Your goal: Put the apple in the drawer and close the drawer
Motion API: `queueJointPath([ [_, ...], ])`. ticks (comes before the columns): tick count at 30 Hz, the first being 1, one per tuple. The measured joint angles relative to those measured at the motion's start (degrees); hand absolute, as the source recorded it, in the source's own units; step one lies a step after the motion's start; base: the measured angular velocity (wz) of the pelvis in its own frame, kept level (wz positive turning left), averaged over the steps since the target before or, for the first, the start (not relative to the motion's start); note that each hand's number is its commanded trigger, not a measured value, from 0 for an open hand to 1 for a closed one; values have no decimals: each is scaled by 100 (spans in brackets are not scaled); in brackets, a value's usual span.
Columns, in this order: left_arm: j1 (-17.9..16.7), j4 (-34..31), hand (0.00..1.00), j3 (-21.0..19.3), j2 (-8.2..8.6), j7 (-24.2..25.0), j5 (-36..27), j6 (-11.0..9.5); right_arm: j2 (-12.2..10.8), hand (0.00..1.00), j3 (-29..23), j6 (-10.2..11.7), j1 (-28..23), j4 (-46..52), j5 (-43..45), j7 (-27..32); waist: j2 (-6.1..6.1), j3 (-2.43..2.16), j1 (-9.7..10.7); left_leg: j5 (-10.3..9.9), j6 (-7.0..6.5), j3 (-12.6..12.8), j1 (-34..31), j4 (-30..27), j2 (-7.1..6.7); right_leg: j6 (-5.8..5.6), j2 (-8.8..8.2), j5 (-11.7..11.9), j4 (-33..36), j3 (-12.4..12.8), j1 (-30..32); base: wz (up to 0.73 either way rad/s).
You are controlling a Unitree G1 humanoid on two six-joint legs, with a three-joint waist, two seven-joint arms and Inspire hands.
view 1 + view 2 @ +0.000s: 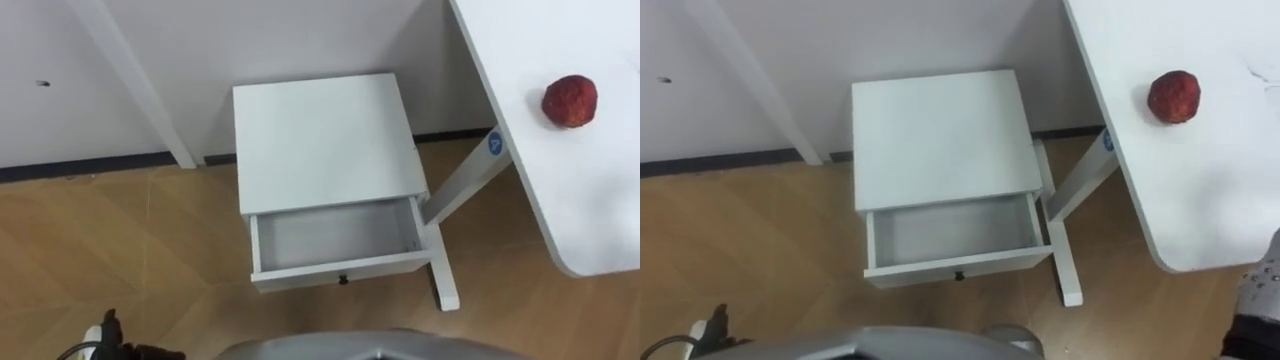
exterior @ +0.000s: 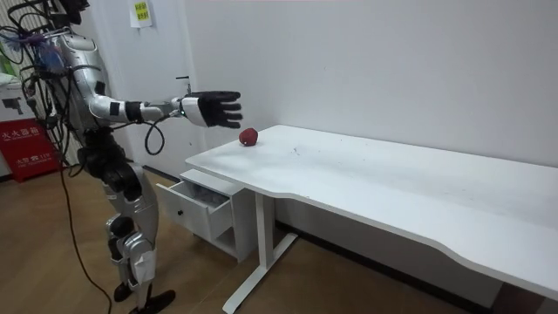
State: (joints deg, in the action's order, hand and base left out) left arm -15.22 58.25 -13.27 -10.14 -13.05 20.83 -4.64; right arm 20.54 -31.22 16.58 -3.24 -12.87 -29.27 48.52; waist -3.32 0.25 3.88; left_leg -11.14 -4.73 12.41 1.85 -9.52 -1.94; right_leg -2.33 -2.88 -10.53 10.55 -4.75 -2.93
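**Red apple on the table, drawer pulled open**

Wood-patterned floor (image 1: 120,230) covers the left side of the eye views. At its lower left edge a dark part of the left hand (image 1: 120,345) juts in. Whether its fingers are curled or straight cannot be told.

Near the middle a white nightstand (image 1: 320,140) stands against the wall. Its drawer (image 1: 335,235) is pulled out toward the robot, with the pale inside floor in plain sight and a small dark knob (image 1: 343,279) on the front panel. Just right of the nightstand a white table leg (image 1: 465,180) slants down to a foot on the floor.

Further right lies the white table (image 1: 600,200). The apple (image 1: 570,100) rests on it near the rounded end, well apart from the drawer.

In the room view the robot stands upright at the room view's left, beside the nightstand, with its right arm held out level toward the table end. The right hand (image 2: 214,109) hangs in the air with fingers straight and spread, holding nothing. It is near the apple, above it and toward the room view's left, and does not touch it.
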Motion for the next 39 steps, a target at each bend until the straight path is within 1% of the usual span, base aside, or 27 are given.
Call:
queueJointPath([
  [1, 37, 0, 0, 57, 1, 10, -15, -1, 42, 0, 137, -18, 25, 0, 225, -96, -16, 8, -39, 1, 1, 0, 10, 1, 2, 0, -1, 0, 3, -9, -3, 0],
  [3, 68, 5, 0, 134, 3, 30, -41, 0, 51, 0, 307, -62, 107, 0, 467, -244, -52, 28, -77, 2, 4, -2, 33, 5, 10, 0, 0, 0, 6, -30, -6, 0],
  [5, 125, 5, 0, 201, 2, 82, -46, -3, 64, 0, 369, -115, 195, 0, 546, -429, -99, 52, -124, 3, 5, -7, 33, 7, 13, 0, -1, 0, 7, -62, -8, 0],
  [8, 146, 4, 0, 231, -7, 165, -24, -17, 113, 0, 614, -132, 214, -33, 671, -754, -141, 71, -220, 4, 7, -8, 33, 5, 19, 0, -1, 0, 7, -103, -5, 0],
  [9, 133, 4, 0, 226, -12, 209, -28, -16, 176, 0, 701, -154, 215, -139, 685, -909, -172, 80, -243, 3, 7, -7, 32, 8, 18, 1, 1, 1, 7, -91, 0, 0],
  [10, 107, 4, 0, 225, -22, 245, -29, -15, 256, 0, 752, -229, 214, -272, 685, -1107, -198, 71, -269, 2, 8, -7, 34, 12, 16, 1, 1, 1, 7, -77, -1, 0],
  [12, 63, 4, 0, 225, -52, 254, -23, -12, 306, 0, 788, -329, 223, -388, 692, -1366, -222, 54, -291, 2, 9, -10, 43, 19, 15, 1, 0, 1, 6, -65, -8, 2],
  [14, 22, 4, 0, 227, -126, 256, -22, 9, 366, 0, 946, -416, 229, -547, 729, -1614, -255, 33, -289, 2, 9, -24, 43, 18, 17, 1, 2, 1, -1, -34, -17, 4],
  [15, 0, 4, 0, 229, -170, 256, -20, 39, 390, 0, 1040, -464, 243, -685, 825, -1830, -269, 23, -288, 2, 10, -29, 50, 16, 17, 1, 3, 1, -5, -34, -28, 0],
  [16, -23, 4, 0, 229, -195, 256, -5, 59, 401, 0, 1095, -552, 284, -811, 977, -2025, -270, 22, -281, 2, 10, -32, 69, 16, 16, 1, 1, 1, -12, -45, -52, 0],
  [19, -66, 4, 0, 247, -256, 255, -3, 77, 441, 0, 1289, -680, 309, -1009, 1091, -2430, -285, 17, -278, 2, 11, -37, 111, 15, 10, 1, -8, 1, -88, -102, -136, 0],
  [22, -89, -11, 0, 303, -274, 255, -3, 108, 527, 0, 1513, -700, 325, -1272, 1211, -2781, -287, 21, -282, 3, 12, -49, 151, 10, 13, 2, -8, 1, -92, -149, -183, 0],
  [26, -119, -35, 0, 321, -275, 253, -3, 108, 539, 0, 1646, -754, 334, -1558, 1382, -3095, -287, 23, -281, 1, 16, -73, 168, 9, 17, 12, -4, 7, -84, -187, -206, 1],
  [28, -136, -35, 0, 400, -275, 254, -3, 110, 540, 0, 1660, -796, 333, -1593, 1441, -3282, -261, 23, -284, 1, 16, -73, 151, -8, 16, 23, -5, 14, -81, -196, -198, 0],
  [33, -121, -35, 0, 462, -278, 325, -5, 101, 547, 0, 1662, -794, 333, -1593, 1654, -3513, -220, 0, -280, 1, 17, -74, 144, -13, 17, 26, -4, 16, -83, -203, -197, 0],
  [35, -116, -35, 0, 463, -278, 367, -5, 97, 548, 0, 1665, -793, 334, -1593, 1658, -3559, -211, 0, -281, 1, 17, -76, 145, -12, 17, 25, -5, 16, -85, -214, -198, 0],
  [37, -107, -35, 0, 463, -278, 368, -4, 97, 548, 0, 1668, -793, 334, -1594, 1690, -3563, -205, 5, -282, 1, 17, -91, 143, -11, 17, 26, -12, 16, -86, -323, -201, 3],
  [39, -103, -34, 0, 476, -278, 372, -4, 97, 548, 0, 1670, -793, 334, -1598, 1811, -3624, -196, 11, -283, 1, 17, -97, 142, -8, 18, 25, -13, 16, -87, -337, -203, 0],
])
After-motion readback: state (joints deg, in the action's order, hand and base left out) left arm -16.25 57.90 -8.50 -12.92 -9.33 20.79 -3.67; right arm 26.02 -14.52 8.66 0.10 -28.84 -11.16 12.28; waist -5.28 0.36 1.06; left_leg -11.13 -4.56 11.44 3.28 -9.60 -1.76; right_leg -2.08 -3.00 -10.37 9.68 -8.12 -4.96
